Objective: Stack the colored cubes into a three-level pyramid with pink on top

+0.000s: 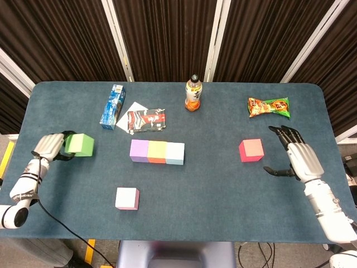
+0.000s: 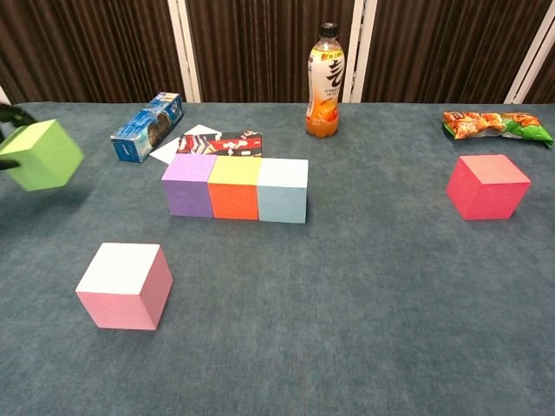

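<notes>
While gripping the green cube [image 1: 79,144] at the table's [image 1: 223,184] left side, holding it lifted clear of the cloth, tilted, with a shadow showing beneath it in the chest view: the left hand [image 1: 49,146], fingers wrapping the cube's outer face. Only dark fingertips [image 2: 10,114] showing at the frame's edge in the chest view, touching the cube's far corner.

Hovering near the right edge, fingers spreading apart and gripping nothing, thumb pointing inward: the right hand [image 1: 295,158]. Sitting just beside it, toward the centre and apart from the fingers: the red cube [image 1: 251,150].

Standing in a touching row at mid-table: the purple cube [image 1: 139,150], the orange cube with a yellow top [image 1: 157,151], and the light blue cube [image 1: 175,153]. Resting alone nearer the front edge, well apart from the row: the pink cube with a white top [image 1: 127,198].

Lying along the far side: a blue packet [image 1: 112,106], a black-and-red packet [image 1: 147,119] overlapping a white sheet [image 1: 131,109], and an upright orange drink bottle [image 1: 193,94]. Lying at the far right, behind the red cube: a snack bag [image 1: 269,106].
</notes>
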### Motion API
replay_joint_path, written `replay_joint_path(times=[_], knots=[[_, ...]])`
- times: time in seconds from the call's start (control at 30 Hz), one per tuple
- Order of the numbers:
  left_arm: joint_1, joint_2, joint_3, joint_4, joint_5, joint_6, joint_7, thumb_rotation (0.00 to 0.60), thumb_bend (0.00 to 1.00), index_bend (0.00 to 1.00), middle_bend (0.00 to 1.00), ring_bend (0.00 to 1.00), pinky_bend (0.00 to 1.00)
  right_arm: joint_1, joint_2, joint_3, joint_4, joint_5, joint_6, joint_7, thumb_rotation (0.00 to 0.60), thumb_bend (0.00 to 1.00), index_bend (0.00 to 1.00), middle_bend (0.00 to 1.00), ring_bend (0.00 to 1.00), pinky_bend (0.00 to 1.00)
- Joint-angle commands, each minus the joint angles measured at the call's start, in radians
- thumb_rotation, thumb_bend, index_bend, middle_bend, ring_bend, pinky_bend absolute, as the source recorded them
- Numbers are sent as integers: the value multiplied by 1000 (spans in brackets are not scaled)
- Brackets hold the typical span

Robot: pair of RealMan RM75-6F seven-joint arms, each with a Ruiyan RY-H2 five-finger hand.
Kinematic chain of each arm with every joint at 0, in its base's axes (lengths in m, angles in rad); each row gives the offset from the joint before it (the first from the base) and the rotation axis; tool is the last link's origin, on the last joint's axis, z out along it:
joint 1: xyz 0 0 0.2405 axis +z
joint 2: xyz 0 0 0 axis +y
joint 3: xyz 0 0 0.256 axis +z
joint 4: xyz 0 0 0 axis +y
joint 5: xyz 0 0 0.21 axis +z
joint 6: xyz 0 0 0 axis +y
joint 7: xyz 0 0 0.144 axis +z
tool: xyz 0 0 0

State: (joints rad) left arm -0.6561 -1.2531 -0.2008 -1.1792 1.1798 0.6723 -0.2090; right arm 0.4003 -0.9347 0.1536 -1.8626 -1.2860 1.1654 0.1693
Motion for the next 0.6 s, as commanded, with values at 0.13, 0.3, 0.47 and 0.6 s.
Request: replay_joint_path(times=[0.13,0.3,0.47,0.6], knots=[[-108,177,-117,-402,-157,6,131,600,358,433,520,440,293,-26,3,-12,22,-25,4,54,600,270,196,214,39,122],[-256,151,-104,-485,-421,71,411,600,357,426,519,445,312,-42,17,-9,38,-32,13,91,600,270,196,214,39,122],[-427,64,-62,-530,-715,177,668,600,350,414,518,447,327,-58,28,-5,57,-33,21,128,600,270,196,214,40,122],[-528,-3,-35,-533,-876,259,813,600,349,398,513,448,333,-63,31,-7,70,-42,15,149,600,270,196,214,40,122]])
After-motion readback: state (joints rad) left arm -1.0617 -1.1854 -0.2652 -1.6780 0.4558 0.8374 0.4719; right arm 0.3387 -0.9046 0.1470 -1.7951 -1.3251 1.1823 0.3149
